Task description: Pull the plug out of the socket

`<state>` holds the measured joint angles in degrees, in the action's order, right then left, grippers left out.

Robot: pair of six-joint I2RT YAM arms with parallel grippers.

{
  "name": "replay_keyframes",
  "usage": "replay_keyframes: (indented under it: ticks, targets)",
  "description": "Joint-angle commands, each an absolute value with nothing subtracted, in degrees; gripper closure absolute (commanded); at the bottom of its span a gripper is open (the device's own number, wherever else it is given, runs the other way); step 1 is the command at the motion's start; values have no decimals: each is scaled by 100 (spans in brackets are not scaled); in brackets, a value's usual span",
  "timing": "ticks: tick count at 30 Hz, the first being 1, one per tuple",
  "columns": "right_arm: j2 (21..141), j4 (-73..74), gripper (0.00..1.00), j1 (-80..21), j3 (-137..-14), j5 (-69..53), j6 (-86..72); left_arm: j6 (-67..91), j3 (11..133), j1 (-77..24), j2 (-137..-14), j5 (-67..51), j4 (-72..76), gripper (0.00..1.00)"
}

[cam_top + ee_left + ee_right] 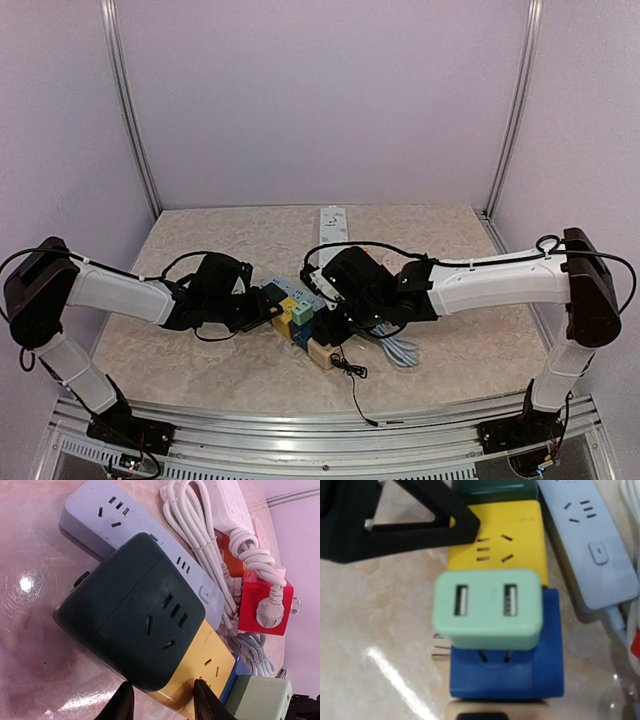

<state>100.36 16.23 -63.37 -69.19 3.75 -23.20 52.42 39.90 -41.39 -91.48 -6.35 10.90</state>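
Although the right gripper (328, 325) is shut beside the mint plug (487, 605), whether the left gripper's (165, 705) parted fingers (122, 705) clamp the yellow socket (200, 665) at their tips cannot be told.

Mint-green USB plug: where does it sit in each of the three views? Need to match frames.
Top external: mint-green plug at table centre, between the two wrists.
Left wrist: bottom right corner.
Right wrist: centre of the picture, over the blue socket block.
Shared landmark: yellow socket block, close by the plug in all three.
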Motion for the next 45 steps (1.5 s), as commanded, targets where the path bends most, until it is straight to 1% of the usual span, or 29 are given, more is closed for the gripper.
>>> replay_keyframes:
  ticks: [1,11,19,26,37,45]
  targets:
    - [10054,1732,100,-6632,-7548,841,-2006,5140,3902,-4201,-9447,-555,299,61]
    - [10572,2427,100,-7024,-8196,1682,-1591,5135,3916,-4210,-9457,-546,287,61]
    - [10681,2489,100,-7109,-8334,1763,-1538,5131,3920,-4218,-9458,-546,287,61]
    - [10523,2132,100,-6980,-8124,1220,-1724,5124,3911,-4219,-9440,-532,268,61]
    - [9949,1004,100,-6267,-7138,-395,-2385,5091,3929,-4219,-9455,-528,265,61]
    - [9821,588,100,-6048,-6838,-881,-2665,5076,3937,-4214,-9475,-528,264,61]
